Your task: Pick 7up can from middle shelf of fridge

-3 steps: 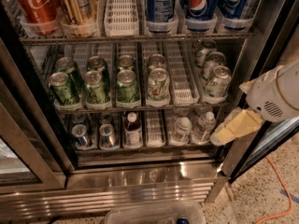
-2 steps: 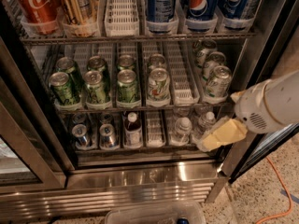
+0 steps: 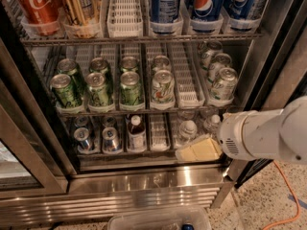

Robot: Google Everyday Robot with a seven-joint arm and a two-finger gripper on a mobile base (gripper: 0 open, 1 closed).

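The 7up can (image 3: 163,86) stands on the middle shelf (image 3: 144,112), at its front edge; the gripper (image 3: 199,150) hovers lower right, before the bottom rack (image 3: 158,153).

only arm moved, cans all same. gripper (image 3: 199,150) slid left and a bit lower since a second ago: was out by right door frame (image 3: 268,56), now in front of bottom rack (image 3: 144,153), right-hand lanes, just under middle shelf (image 3: 144,112) rail. white arm (image 3: 268,134) dropped too, was higher beside middle shelf, now reaching in near level from right edge. rightmost small bottle (image 3: 211,122) now partly behind it.
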